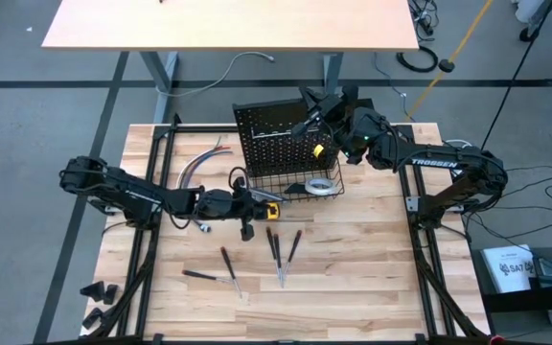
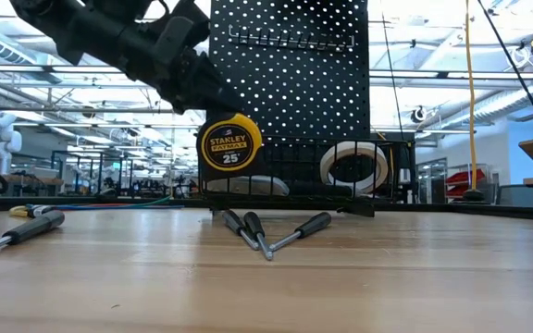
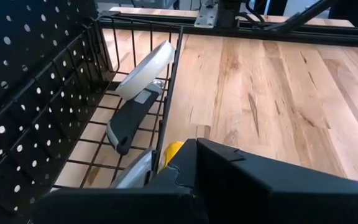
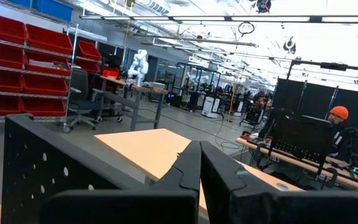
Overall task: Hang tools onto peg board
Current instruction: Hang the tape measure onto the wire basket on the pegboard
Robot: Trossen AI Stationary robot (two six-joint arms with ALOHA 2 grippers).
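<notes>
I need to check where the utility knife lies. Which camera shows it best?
The left wrist view: the utility knife lies in the wire basket beside the white tape roll. The high view shows only a small dark shape. In the low view I cannot pick it out; the right wrist view misses it.

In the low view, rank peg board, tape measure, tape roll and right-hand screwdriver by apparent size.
1. peg board
2. tape roll and tape measure: look alike, and the measure sits nearer, so unranked
3. screwdriver

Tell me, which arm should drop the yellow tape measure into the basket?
Left. Its claw is already beside the tape measure at the basket's rim. The right claw is up at the peg board's top.
</notes>
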